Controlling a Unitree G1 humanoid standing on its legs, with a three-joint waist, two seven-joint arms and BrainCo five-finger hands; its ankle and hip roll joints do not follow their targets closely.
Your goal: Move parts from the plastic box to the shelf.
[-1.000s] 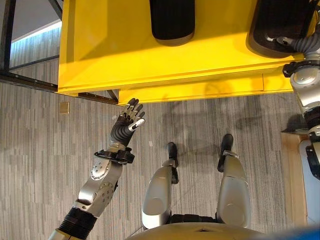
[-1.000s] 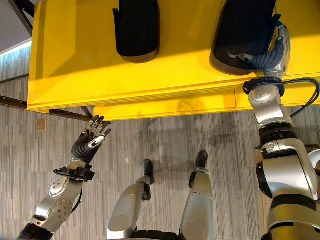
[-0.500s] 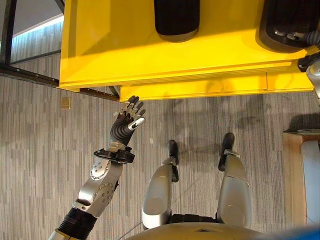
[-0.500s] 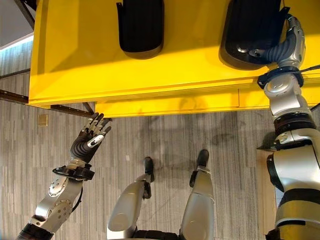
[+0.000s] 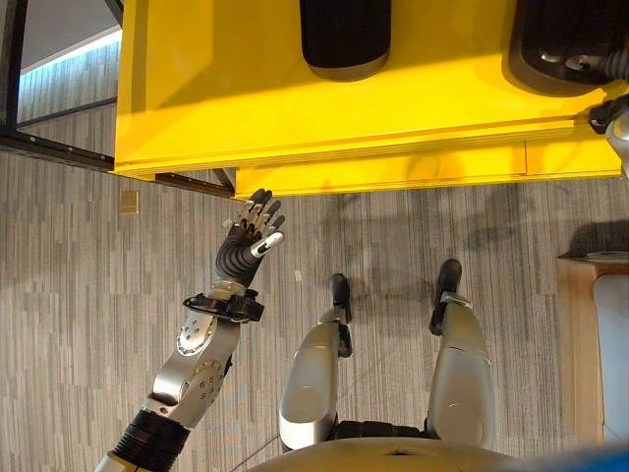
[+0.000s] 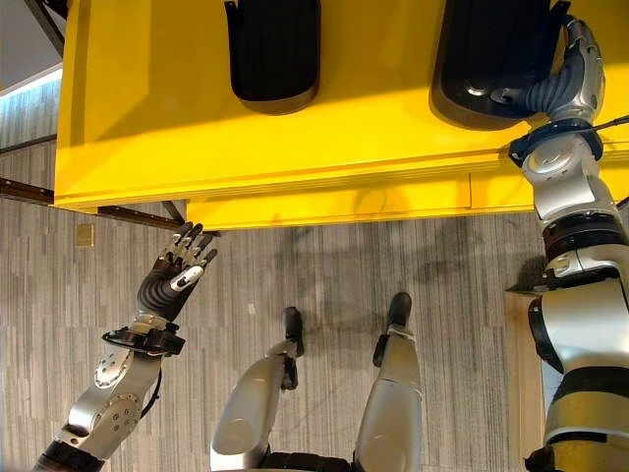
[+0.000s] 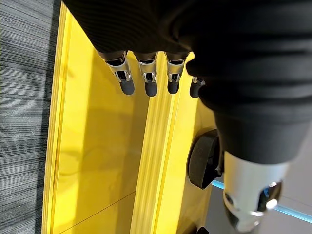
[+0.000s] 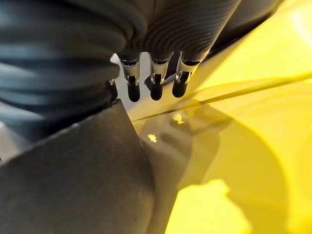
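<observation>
Your glossy yellow shelf [image 6: 295, 147] carries two rounded, matte black parts [image 6: 272, 51]. Right hand [image 6: 562, 84] rests against the right-side part [image 6: 491, 49]; fingers spread open, not gripping. Left hand [image 5: 248, 239] hangs splayed, empty, over striped grey carpet [image 5: 69, 275].

Silver-grey arms; each hand [image 5: 248, 236] has dark ribbed cover, silver dark-tipped fingers.
</observation>
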